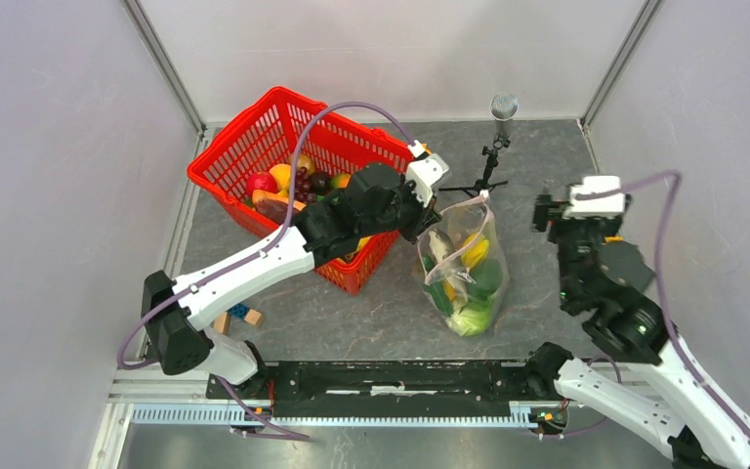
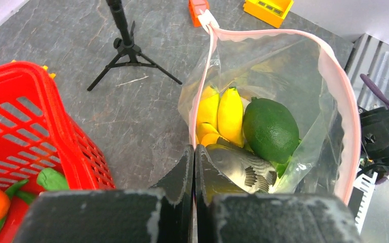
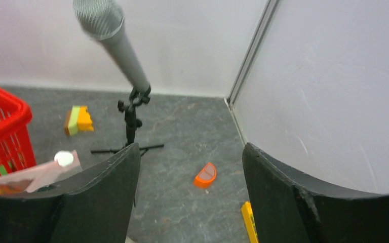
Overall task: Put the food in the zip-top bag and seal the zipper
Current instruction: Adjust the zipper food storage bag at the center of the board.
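The zip-top bag [image 1: 464,278] stands open right of the red basket, its mouth held up. In the left wrist view its pink zipper [image 2: 342,101] loops round the open mouth. Inside lie yellow bananas [image 2: 223,114], a green fruit [image 2: 270,129] and a grey toy fish [image 2: 245,169]. My left gripper [image 2: 195,150] is shut on the near left edge of the bag's mouth, pinching the pink strip; it also shows in the top view [image 1: 420,223]. My right gripper [image 1: 550,213] is open and empty, right of the bag and apart from it, over bare table [image 3: 190,154].
The red mesh basket [image 1: 254,142] with more toy food [image 1: 283,186] stands left of the bag. A microphone on a small tripod [image 1: 493,147] stands behind the bag. An orange half-round block [image 3: 205,174], a yellow block [image 3: 249,220] and a green-yellow block [image 3: 78,120] lie on the table. Walls enclose three sides.
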You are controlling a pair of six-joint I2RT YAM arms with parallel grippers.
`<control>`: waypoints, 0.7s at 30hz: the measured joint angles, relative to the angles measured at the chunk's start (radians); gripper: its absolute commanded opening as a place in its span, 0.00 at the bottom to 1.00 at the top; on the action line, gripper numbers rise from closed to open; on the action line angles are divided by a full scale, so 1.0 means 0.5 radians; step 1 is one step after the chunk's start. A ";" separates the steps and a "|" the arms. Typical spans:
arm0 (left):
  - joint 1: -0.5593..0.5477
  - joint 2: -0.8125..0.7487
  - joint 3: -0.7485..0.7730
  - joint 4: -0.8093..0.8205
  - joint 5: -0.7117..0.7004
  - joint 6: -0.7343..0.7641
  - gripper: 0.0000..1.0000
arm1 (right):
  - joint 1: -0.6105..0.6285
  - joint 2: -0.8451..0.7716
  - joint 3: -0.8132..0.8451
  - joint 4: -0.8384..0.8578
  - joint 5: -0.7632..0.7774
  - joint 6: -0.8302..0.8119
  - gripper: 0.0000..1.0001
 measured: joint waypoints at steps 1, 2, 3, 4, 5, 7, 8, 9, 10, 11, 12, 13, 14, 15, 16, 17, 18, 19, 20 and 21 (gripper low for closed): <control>0.005 0.004 0.008 -0.004 0.034 0.009 0.02 | -0.004 -0.079 0.009 -0.024 -0.014 -0.002 0.79; 0.008 0.016 0.027 -0.014 0.066 0.027 0.02 | -0.008 -0.116 0.043 -0.030 -0.027 0.002 0.79; 0.011 0.037 0.058 -0.017 0.096 0.039 0.02 | -0.014 -0.124 0.076 -0.030 -0.041 0.005 0.79; 0.011 0.058 0.083 -0.018 0.124 0.046 0.02 | -0.017 -0.121 0.098 -0.029 -0.063 0.015 0.79; 0.012 0.087 0.118 -0.016 0.156 0.051 0.02 | -0.017 -0.109 0.110 -0.044 -0.092 0.030 0.79; 0.012 0.123 0.148 -0.004 0.198 0.053 0.02 | -0.019 -0.060 0.118 -0.098 -0.134 0.053 0.79; 0.011 0.130 0.149 -0.002 0.217 0.053 0.02 | -0.030 -0.014 0.130 -0.140 -0.156 0.069 0.80; 0.012 0.134 0.149 -0.005 0.232 0.053 0.02 | -0.053 0.049 0.155 -0.192 -0.192 0.082 0.80; 0.012 0.134 0.149 -0.005 0.237 0.053 0.02 | -0.084 0.101 0.178 -0.223 -0.226 0.095 0.80; 0.014 0.134 0.149 -0.005 0.241 0.054 0.02 | -0.163 0.177 0.212 -0.257 -0.301 0.111 0.80; 0.016 0.134 0.149 -0.002 0.245 0.056 0.02 | -0.248 0.229 0.230 -0.272 -0.351 0.128 0.80; 0.017 0.134 0.149 0.001 0.246 0.060 0.02 | -0.381 0.283 0.245 -0.288 -0.462 0.147 0.80; 0.020 0.134 0.149 0.001 0.246 0.066 0.02 | -0.559 0.336 0.246 -0.301 -0.585 0.172 0.80; 0.021 0.134 0.149 0.001 0.247 0.072 0.02 | -0.740 0.375 0.241 -0.314 -0.720 0.195 0.81; 0.024 0.134 0.149 0.001 0.247 0.079 0.02 | -0.932 0.402 0.230 -0.313 -0.864 0.214 0.81; 0.027 0.134 0.149 0.000 0.250 0.087 0.02 | -1.166 0.420 0.203 -0.301 -1.070 0.241 0.81; 0.034 0.134 0.149 0.001 0.261 0.093 0.02 | -1.366 0.430 0.170 -0.279 -1.236 0.262 0.80; 0.042 0.134 0.149 0.000 0.277 0.101 0.02 | -1.636 0.431 0.089 -0.203 -1.512 0.297 0.80; 0.053 0.134 0.149 0.000 0.301 0.109 0.02 | -1.791 0.431 0.021 -0.153 -1.678 0.327 0.80; 0.063 0.134 0.149 0.001 0.330 0.114 0.02 | -1.923 0.429 -0.064 -0.078 -1.836 0.369 0.79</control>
